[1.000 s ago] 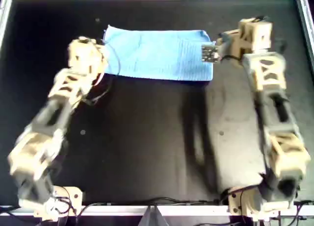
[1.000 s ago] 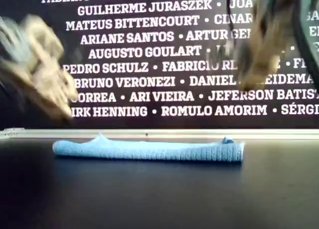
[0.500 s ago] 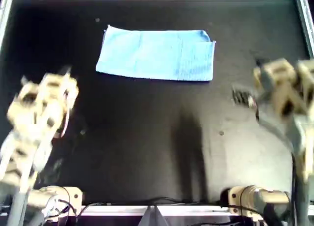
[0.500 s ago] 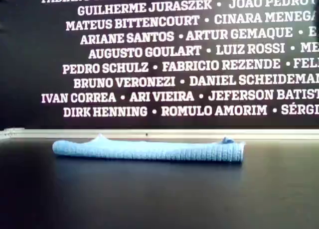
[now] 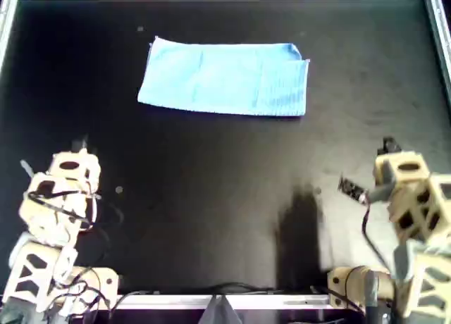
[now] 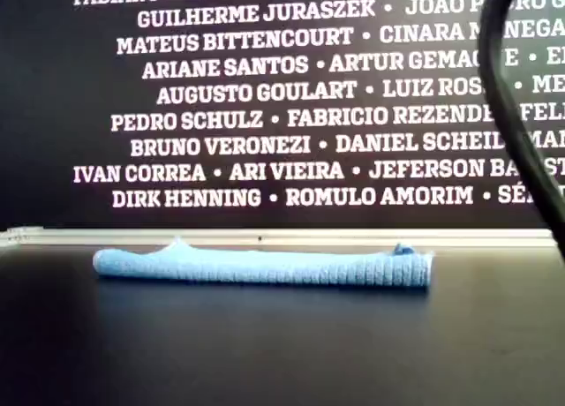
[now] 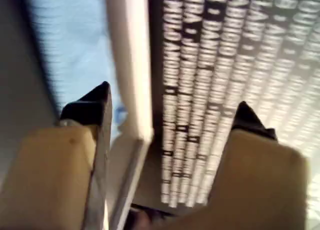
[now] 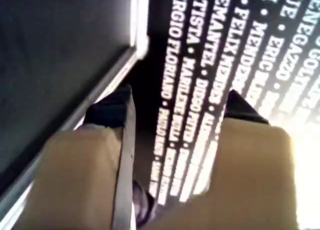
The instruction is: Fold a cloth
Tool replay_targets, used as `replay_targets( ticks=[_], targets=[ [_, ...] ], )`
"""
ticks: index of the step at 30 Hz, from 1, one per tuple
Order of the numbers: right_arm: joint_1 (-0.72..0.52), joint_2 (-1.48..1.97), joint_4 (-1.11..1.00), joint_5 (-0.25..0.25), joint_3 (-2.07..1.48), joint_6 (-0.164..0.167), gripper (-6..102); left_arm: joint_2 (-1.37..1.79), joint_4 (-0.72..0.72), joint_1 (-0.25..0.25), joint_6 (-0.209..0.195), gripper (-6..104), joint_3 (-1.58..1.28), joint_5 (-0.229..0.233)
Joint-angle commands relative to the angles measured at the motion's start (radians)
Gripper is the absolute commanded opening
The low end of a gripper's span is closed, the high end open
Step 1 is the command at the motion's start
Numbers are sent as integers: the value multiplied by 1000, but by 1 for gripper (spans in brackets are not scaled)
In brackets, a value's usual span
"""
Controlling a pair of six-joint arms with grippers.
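**Inspector A:** Containers first. I can record none holding anything. The only loose item is the thin light blue woven fabric cloth (image 5: 225,79), lying flat on the black table (image 5: 211,197) as a long folded rectangle. In the overhead view it sits toward the top, roughly centred, well apart from both arms. In the exterior view the cloth (image 6: 265,266) shows as a low doubled strip just in front of the pale metal rail (image 6: 282,236) at the table's far edge, with a small raised corner at each end.

**Inspector B:** Confirmed. Grippers?

**Inspector A:** The left gripper (image 7: 172,112) has its jaws spread wide with nothing between them; its view is blurred, showing the cloth (image 7: 70,55) beyond the fingers, the rail, and the dark banner with white printed names (image 7: 240,65). The right gripper (image 8: 175,105) is likewise parted and holds nothing, facing the table edge and the same banner.

**Inspector B:** Arm positions?

**Inspector A:** In the overhead view, one tan arm (image 5: 56,204) is drawn in at the lower left, the other tan arm (image 5: 409,197) at the lower right. Neither touches the cloth.
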State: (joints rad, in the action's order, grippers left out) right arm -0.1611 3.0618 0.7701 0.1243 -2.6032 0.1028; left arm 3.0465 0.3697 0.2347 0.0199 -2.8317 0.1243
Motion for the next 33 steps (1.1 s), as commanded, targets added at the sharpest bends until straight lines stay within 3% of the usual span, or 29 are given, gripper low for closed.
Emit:
replay_targets(
  ticks=[1,21,25,33],
  targets=[
    [-6,60,-54,-5,-72,-8,74,26,0,-6,-5,84,-21,5],
    [17,52,-54,12,-419,6,73,-8,3,-15,-8,84,-173,5],
    [21,52,-55,14,-411,6,73,-89,3,-6,-9,84,-173,-12],
    [229,52,-55,11,-417,-8,73,-206,2,-17,-9,84,-173,-11]
  ],
)
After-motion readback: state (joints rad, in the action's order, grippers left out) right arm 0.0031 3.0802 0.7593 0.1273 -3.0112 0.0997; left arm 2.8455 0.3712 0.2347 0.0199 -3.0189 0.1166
